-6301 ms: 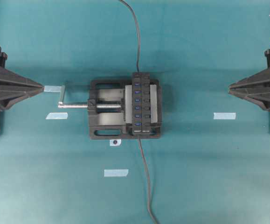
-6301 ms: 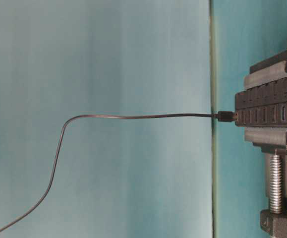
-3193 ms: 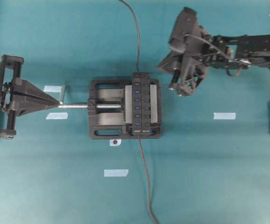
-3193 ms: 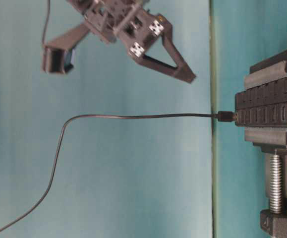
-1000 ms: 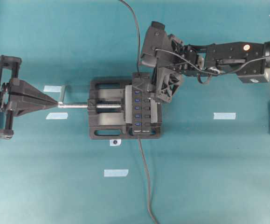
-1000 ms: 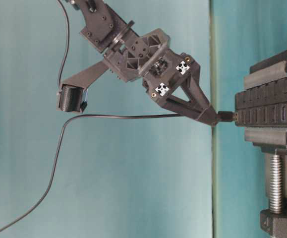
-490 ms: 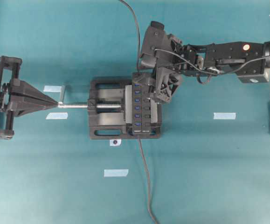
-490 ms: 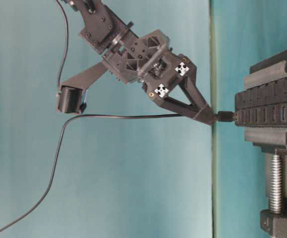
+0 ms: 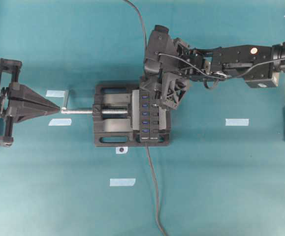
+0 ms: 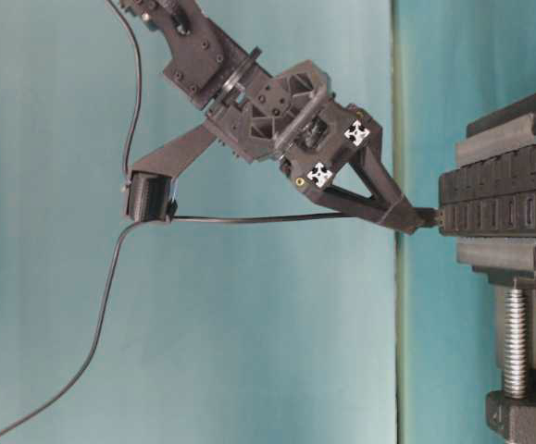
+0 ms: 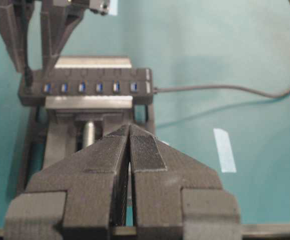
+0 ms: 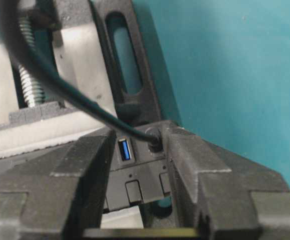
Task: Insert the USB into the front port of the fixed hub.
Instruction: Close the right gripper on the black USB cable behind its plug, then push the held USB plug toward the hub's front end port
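The fixed hub (image 9: 149, 118) is clamped in a black vise, blue ports up, lettered end toward the front. The USB (image 10: 427, 218) sits at the hub's back end, its thin cable (image 9: 143, 29) trailing away to the rear. My right gripper (image 10: 408, 219) reaches in from the right and straddles the plug (image 12: 155, 138). Its jaws are partly closed: the right finger (image 12: 195, 165) is against the plug, while a gap remains on the left finger's side. My left gripper (image 11: 129, 127) is shut and empty, its tip (image 9: 59, 108) by the vise screw's handle.
The vise (image 9: 108, 132) with its silver screw (image 9: 83, 111) stands mid-table. The hub's own cable (image 9: 152, 187) runs off the front edge. Tape marks (image 9: 237, 122) (image 9: 122, 182) lie on the teal mat.
My right arm came in from the right and lowered onto the plug. Over the last second its jaws narrowed around the plug and it shifted slightly. The left gripper came down a little and shut earlier on.
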### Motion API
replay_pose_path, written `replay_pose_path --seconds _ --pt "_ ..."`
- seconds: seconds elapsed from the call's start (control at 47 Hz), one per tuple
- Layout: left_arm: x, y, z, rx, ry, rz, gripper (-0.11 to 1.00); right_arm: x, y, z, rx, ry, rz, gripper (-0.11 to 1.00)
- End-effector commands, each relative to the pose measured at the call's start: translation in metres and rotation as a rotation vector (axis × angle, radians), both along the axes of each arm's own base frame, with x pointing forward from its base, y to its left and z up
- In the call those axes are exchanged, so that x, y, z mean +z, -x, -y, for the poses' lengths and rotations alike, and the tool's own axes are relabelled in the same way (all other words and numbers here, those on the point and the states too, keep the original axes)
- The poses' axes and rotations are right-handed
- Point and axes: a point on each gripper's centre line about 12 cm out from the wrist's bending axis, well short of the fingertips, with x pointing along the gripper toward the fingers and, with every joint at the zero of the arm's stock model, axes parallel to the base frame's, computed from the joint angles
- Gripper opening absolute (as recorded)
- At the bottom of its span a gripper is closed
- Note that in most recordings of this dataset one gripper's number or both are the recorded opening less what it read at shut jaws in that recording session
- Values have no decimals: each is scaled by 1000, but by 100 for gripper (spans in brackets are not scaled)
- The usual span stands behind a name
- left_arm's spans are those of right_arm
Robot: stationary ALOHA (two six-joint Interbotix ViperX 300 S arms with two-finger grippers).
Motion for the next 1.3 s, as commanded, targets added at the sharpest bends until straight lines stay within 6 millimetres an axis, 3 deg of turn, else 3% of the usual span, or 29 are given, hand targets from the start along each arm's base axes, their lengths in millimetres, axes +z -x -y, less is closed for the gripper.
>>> replay_pose_path --seconds 0.0,0.362,0.681,0.979,1.277 --pt "5 -2 0 -2 -1 18 0 13 -6 -1 8 10 32 35" --pt "5 -2 0 1 2 20 0 11 -4 -1 2 -9 -25 6" --pt "6 -2 0 -1 2 21 0 19 -9 0 2 -5 -8 4" --pt "6 -2 0 -1 2 23 0 43 -6 -2 2 -7 3 4" --pt "14 0 0 1 9 49 0 49 -2 -23 26 -40 -24 4"
